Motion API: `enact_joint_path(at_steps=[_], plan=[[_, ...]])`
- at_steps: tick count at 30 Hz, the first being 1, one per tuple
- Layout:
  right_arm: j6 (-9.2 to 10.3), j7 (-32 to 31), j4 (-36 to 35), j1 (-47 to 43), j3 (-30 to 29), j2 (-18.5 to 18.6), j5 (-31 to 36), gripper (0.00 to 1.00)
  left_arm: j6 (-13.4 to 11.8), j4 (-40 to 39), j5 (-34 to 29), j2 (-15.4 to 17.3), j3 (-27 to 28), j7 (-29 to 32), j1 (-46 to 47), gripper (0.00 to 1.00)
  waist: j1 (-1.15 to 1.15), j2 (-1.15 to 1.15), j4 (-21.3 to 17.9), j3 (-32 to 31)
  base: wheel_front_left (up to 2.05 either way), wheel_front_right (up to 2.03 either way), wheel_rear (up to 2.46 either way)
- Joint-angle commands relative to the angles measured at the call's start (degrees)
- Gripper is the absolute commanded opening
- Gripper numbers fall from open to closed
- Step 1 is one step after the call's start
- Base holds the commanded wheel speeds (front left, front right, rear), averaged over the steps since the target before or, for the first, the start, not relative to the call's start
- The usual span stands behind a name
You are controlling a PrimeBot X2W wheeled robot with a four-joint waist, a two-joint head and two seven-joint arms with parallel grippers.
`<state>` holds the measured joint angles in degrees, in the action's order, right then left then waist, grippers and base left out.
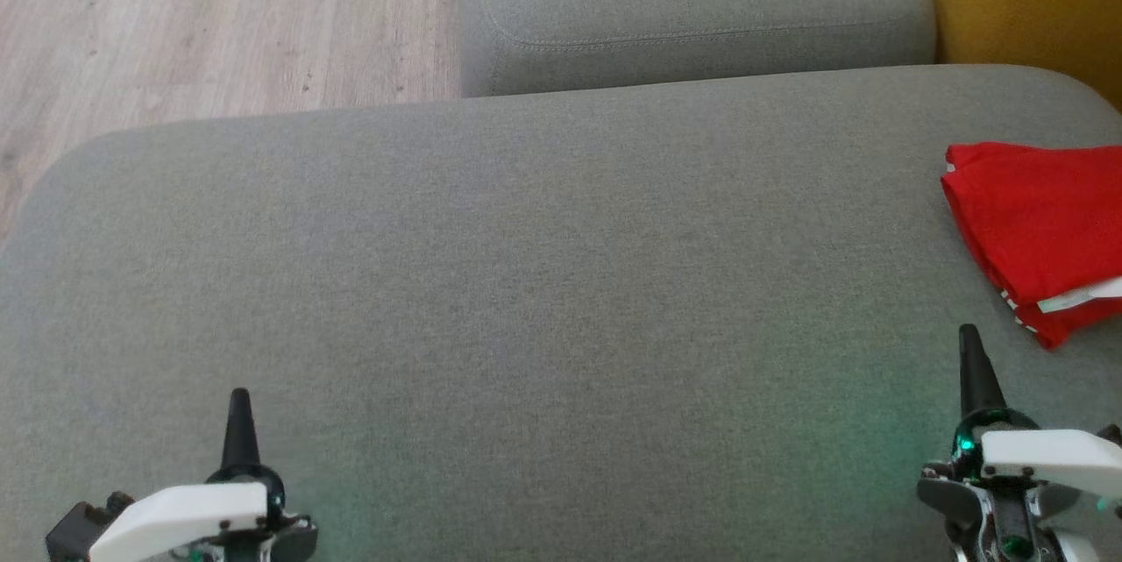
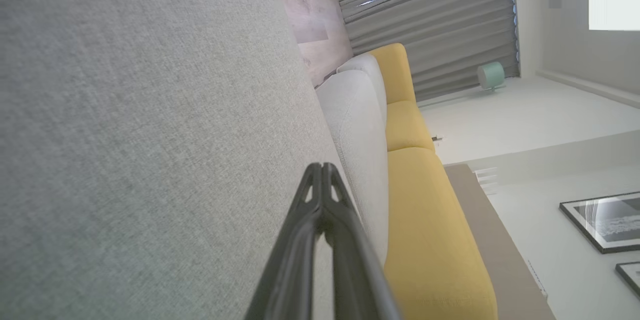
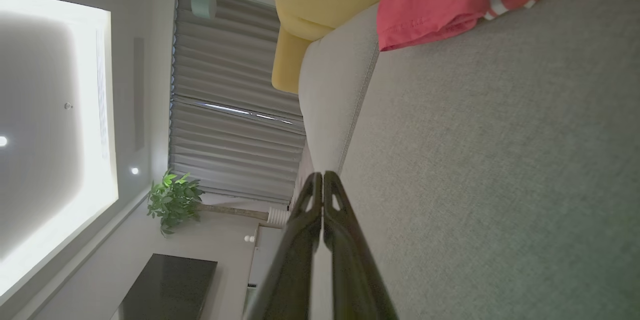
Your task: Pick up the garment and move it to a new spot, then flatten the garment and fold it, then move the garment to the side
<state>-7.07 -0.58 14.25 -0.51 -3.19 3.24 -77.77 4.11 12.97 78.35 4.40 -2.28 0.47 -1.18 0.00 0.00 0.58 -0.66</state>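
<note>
Head view puts the red folded garment (image 1: 1034, 229) at the far right edge of the grey seat cushion (image 1: 526, 281), well away from the cushion's bare middle. It lies flat in a stacked rectangle, with a white striped trim (image 1: 1078, 295) peeking out of the layers at its near corner. The picture's border cuts off its right side, so I cannot tell whether any of it hangs over the cushion's edge.

The left pincer (image 1: 238, 409) hovers over the cushion's near left corner, clenched with its fingers pressed together and nothing between them. The right pincer (image 1: 969, 352) sits near the near right corner, just beside the garment's near corner but apart from it. It is likewise clenched and empty, and both wrist views show the fingertips meeting.

By my judgement the fold and the move to the side are done, and the step in hand is to finish cleanly. Doing that well means drawing the right pincer off by lifting it up and back toward the near edge, not sweeping sideways, since its tip is close enough to catch the loose trim and pull the top layer askew. With the fingers closed, no fabric can snag between them. The left pincer has open cushion around it and can withdraw freely.
</note>
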Motion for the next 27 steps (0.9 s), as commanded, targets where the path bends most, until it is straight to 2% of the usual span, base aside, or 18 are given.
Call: enact_joint_path(at_steps=[1, 24, 27], plan=[[-0.35, -0.6, -1.5, 3.0, 0.5, 1.2, -1.9, 0.00, 0.8, -1.2, 1.8, 0.5, 2.2, 0.4, 3.5, 0.00, 0.00, 0.00, 0.0, 0.1, 0.00, 0.00, 0.00], [-0.42, -4.3, -0.4, 6.5, -1.4, 1.1, -16.0, 0.00, 3.4, 1.0, 15.8, 0.2, 6.4, 4.1, 7.2, 0.00, 0.00, 0.00, -0.6, 0.8, 0.00, 0.00, 0.00], [-0.42, -4.4, -0.3, 6.5, -1.4, 1.0, -16.0, 0.00, 3.4, 1.0, 15.7, 0.1, 6.5, 4.2, 7.2, 0.00, 0.00, 0.00, -0.6, 0.8, 0.00, 0.00, 0.00]])
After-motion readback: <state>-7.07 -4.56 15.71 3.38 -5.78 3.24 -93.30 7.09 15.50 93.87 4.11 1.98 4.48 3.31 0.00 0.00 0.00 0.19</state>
